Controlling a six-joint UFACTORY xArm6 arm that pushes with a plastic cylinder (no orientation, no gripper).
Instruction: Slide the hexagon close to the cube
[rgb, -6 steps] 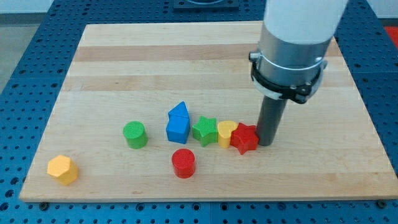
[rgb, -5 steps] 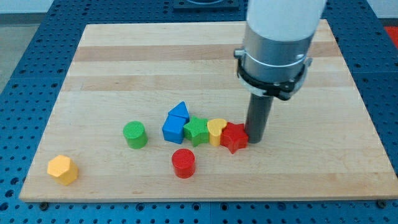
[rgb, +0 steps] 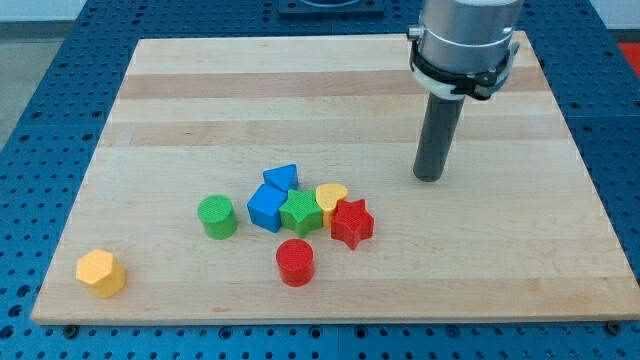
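Your tool is a bare rod with no claw to open or close; my tip (rgb: 428, 178) rests on the board, up and right of the blue cube (rgb: 264, 208), touching nothing. The yellow hexagon (rgb: 100, 272) lies well down-left of that cube. Risk: crossing directly would plough through the red star (rgb: 351, 222), yellow heart (rgb: 331, 196) and green star (rgb: 299, 212), shifting the cube.

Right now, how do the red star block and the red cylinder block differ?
The red star block has five points and touches the yellow heart block in the cluster. The red cylinder block is round, stands alone and lies nearer the view's bottom. Both are red and apart from my tip.
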